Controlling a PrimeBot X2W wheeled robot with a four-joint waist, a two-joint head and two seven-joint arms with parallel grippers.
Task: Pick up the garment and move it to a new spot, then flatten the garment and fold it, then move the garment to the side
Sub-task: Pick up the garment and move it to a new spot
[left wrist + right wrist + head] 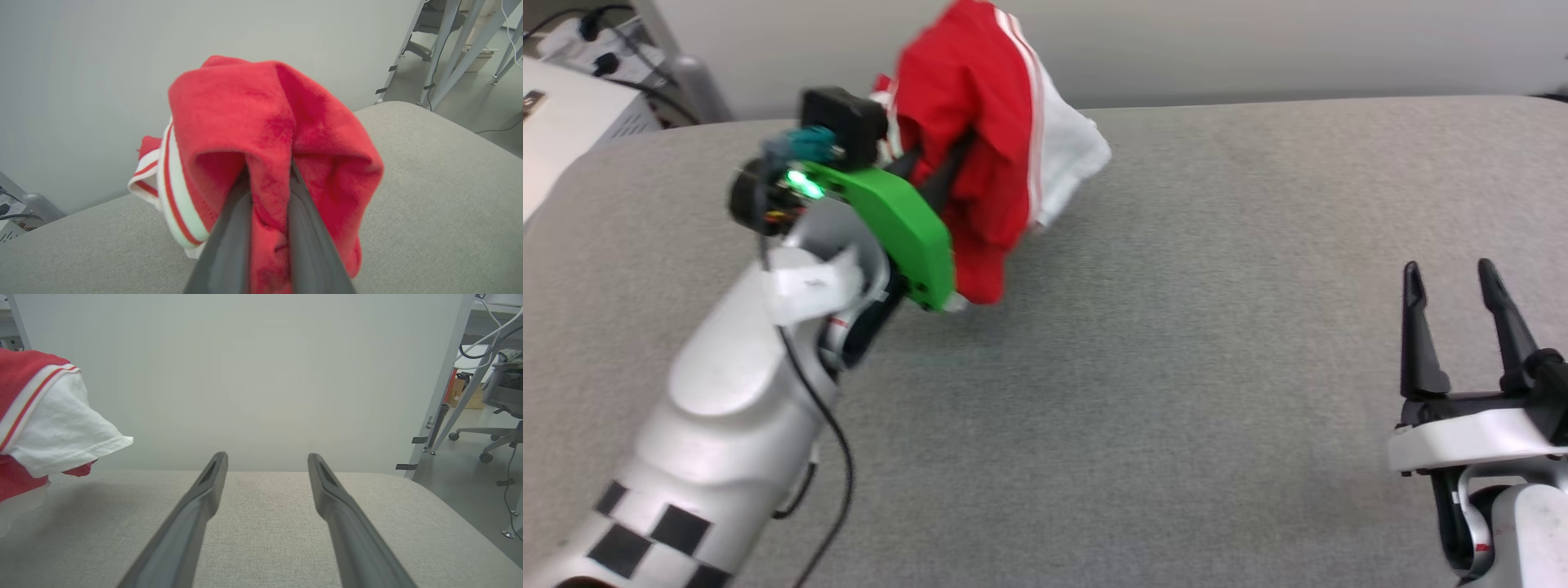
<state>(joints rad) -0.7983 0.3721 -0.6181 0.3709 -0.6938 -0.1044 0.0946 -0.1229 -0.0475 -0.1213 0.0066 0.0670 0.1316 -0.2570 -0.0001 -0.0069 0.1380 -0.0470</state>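
No text, number, label or brand can be read in any view. The garment (980, 139), far left, is seen bunched, with only plain red cloth, a white sleeve and striped trim exposed. A black-and-white checker patch (645, 531) is noted on the left forearm (727, 392), near left. No characters can be made out on it.

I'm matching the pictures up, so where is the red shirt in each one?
Head view: red shirt, upper left of middle.
Left wrist view: in the middle, pinched in the left claw.
Right wrist view: at the left edge, white sleeve sticking out.
Shared landmark: the grey table under it.
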